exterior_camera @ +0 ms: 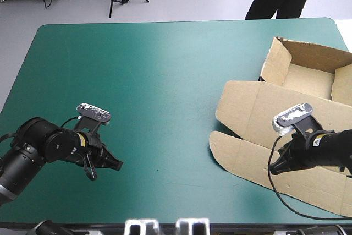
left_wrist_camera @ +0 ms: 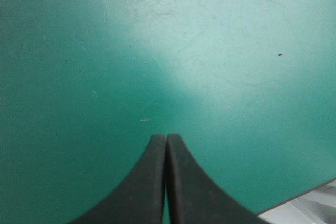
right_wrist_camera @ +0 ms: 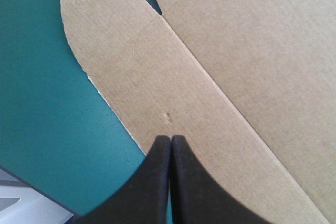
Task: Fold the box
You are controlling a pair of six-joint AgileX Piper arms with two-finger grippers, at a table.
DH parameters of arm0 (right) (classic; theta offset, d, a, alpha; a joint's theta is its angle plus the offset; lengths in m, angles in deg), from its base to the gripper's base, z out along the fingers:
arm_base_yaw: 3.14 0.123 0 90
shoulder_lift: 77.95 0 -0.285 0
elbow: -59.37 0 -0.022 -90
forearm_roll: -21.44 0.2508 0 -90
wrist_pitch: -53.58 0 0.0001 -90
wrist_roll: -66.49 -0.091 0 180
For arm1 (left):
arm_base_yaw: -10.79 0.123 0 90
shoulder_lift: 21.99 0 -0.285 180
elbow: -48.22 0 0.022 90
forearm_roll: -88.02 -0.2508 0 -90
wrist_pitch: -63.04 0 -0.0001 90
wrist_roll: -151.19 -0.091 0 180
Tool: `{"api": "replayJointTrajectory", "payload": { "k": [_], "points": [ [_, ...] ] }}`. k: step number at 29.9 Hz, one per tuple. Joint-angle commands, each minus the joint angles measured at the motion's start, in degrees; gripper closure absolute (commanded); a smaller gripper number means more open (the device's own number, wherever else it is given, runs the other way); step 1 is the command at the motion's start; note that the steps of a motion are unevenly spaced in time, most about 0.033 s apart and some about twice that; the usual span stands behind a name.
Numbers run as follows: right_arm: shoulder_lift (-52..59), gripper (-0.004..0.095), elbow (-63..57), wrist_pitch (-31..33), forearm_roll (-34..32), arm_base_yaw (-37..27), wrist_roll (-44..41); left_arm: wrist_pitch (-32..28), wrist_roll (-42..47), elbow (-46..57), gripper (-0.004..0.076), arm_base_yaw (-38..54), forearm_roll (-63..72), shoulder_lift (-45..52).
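Note:
The brown box (exterior_camera: 258, 114) lies at the table's right side. Its far part stands as an open tray with raised walls (exterior_camera: 308, 70), and the lid lies flat toward the front. My right gripper (exterior_camera: 273, 170) is shut and hovers over the lid's front flap (right_wrist_camera: 157, 77), near its rounded corner, with nothing between its fingers. My left gripper (exterior_camera: 118, 164) is shut over bare teal-green cover at the front left, far from the box. In the left wrist view the gripper (left_wrist_camera: 166, 137) points at bare cover only.
The table's front edge (left_wrist_camera: 304, 205) runs close under the left gripper. The front edge (right_wrist_camera: 31, 192) also shows beside the right gripper. Wide teal-green cover (exterior_camera: 159, 81) stretches between the two arms.

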Motion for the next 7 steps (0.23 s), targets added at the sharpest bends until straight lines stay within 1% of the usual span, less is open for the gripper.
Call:
{"api": "replayJointTrajectory", "payload": {
  "k": [1,7],
  "points": [
    [0.4,0.0926,1.16,-1.26,0.42,-0.06,0.18,-1.5,0.68,-1.28,0.0732,-0.38,0.96,0.86],
    [0.4,0.0926,1.16,-1.26,0.42,-0.06,0.35,-1.25,0.52,-1.28,0.0732,-0.38,-0.1,0.86]
  ]
}}
